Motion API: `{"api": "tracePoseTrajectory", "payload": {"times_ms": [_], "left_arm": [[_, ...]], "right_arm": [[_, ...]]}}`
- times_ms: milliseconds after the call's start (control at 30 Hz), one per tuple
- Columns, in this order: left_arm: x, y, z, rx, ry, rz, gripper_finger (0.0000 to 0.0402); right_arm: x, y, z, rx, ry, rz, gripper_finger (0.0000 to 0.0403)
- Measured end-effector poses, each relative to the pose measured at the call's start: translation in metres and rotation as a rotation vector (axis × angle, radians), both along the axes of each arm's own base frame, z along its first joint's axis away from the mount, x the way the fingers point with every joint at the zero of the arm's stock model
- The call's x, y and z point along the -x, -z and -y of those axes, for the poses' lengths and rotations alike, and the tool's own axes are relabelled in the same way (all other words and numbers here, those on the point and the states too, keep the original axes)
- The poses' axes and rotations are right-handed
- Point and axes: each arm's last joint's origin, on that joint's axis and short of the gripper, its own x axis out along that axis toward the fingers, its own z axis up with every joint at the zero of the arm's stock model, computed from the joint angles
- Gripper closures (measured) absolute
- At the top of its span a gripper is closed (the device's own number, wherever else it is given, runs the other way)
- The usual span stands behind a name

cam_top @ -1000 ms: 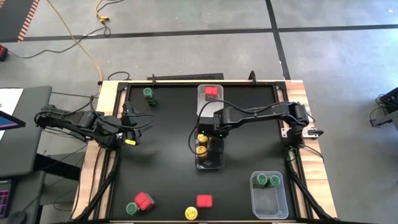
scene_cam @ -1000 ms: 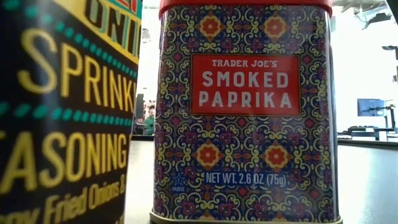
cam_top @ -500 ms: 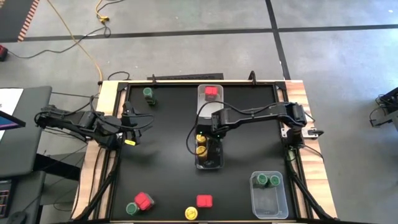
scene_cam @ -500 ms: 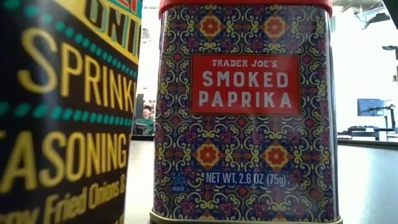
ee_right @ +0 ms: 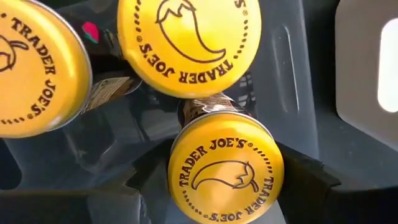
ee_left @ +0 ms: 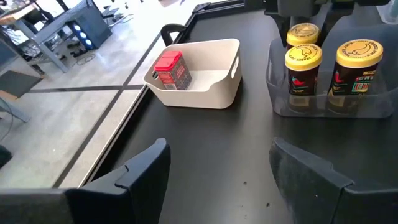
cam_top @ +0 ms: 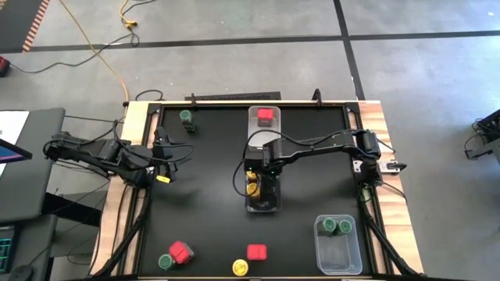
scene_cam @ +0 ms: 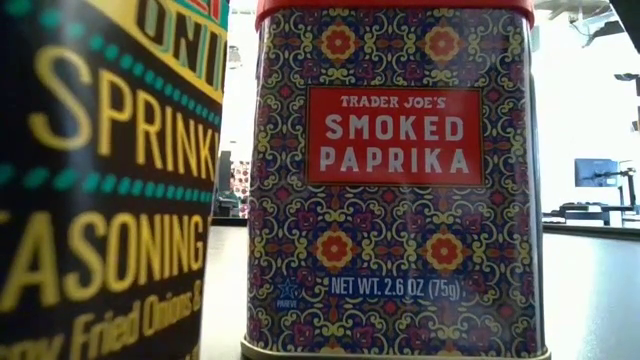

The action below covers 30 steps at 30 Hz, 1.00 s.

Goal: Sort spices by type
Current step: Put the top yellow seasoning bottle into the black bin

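Note:
My right gripper [cam_top: 260,168] hangs over the clear middle bin [cam_top: 263,204], shut on a yellow-lidded jar [ee_right: 226,169]. Two more yellow-lidded jars [ee_left: 303,62] [ee_left: 356,59] stand upright in that bin. One red tin [cam_top: 266,115] stands in the white bin [ee_left: 214,93] at the far edge. My left gripper [ee_left: 221,155] waits open at the table's left side [cam_top: 166,161]. Loose on the table stand a green jar [cam_top: 187,117], a green jar and red tin [cam_top: 175,256], a red tin [cam_top: 256,251] and a yellow jar [cam_top: 241,267]. My right gripper comes at the yellow-lidded jar from above, pointing down, one finger [ee_right: 146,183] on each side of it just under the lid [ee_right: 186,186]. The lid hides the place of contact. The jar is upright inside the clear bin, next to the other two; whether its base stands on the bin floor does not show.
A second clear bin [cam_top: 337,248] at the near right holds two green-lidded jars [cam_top: 337,226]. In the low view a paprika tin [scene_cam: 395,180] and a dark seasoning jar [scene_cam: 100,180] stand right before the camera and block the table. Bare black table lies between the bins.
My right gripper has moved down a little over the clear middle bin, carrying the yellow-lidded jar with it. The left arm has kept still.

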Motion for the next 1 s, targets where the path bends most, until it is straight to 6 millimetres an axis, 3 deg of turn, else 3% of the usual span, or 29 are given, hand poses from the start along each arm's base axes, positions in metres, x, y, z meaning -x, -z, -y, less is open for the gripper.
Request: {"api": "tracePoseTrajectory", "payload": {"times_ms": [1000], "left_arm": [[0.0000,0.0000,0.0000,-0.003,0.002,-0.001,0.0141]], "right_arm": [[-0.0009,-0.0009,0.0102,0.006,0.024,0.013,0.0133]]}}
